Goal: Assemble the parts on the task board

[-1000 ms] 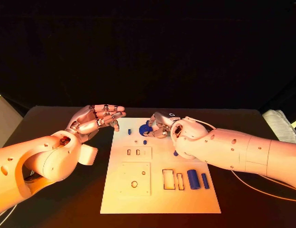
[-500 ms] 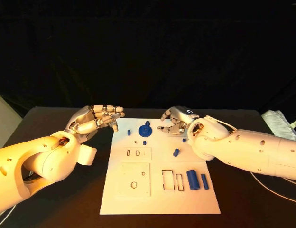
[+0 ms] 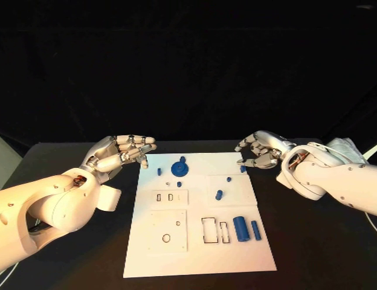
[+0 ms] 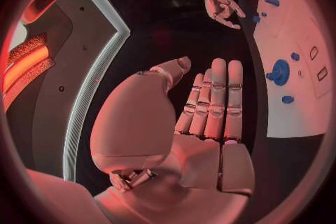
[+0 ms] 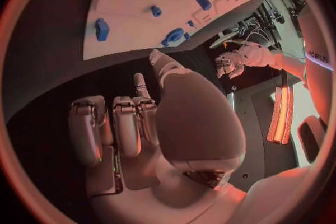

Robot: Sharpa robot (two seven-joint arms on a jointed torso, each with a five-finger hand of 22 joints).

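Observation:
The white task board (image 3: 197,248) lies in the middle of the black table. A blue gear (image 3: 179,169) stands near its far end, with small blue pieces (image 3: 218,194) scattered round it. Two blue cylinders (image 3: 240,228) lie near the board's right edge. My left hand (image 3: 119,154) hovers beside the board's far left corner, fingers loosely bent, holding nothing. My right hand (image 3: 263,151) hangs just off the far right corner, also holding nothing, with a small blue piece (image 3: 243,170) on the board below its fingertips. The left wrist view shows the gear (image 4: 280,71) and the right hand (image 4: 220,3).
Rectangular slots (image 3: 208,229) and a raised plate with a round hole (image 3: 167,238) mark the board's near half. A pale object (image 3: 345,145) lies at the table's far right, behind my right arm. Black table surface (image 3: 328,254) surrounds the board.
My right hand has drawn back from over the blue gear to the right, past the board's edge, leaving the gear on the board. The left hand has stayed in place.

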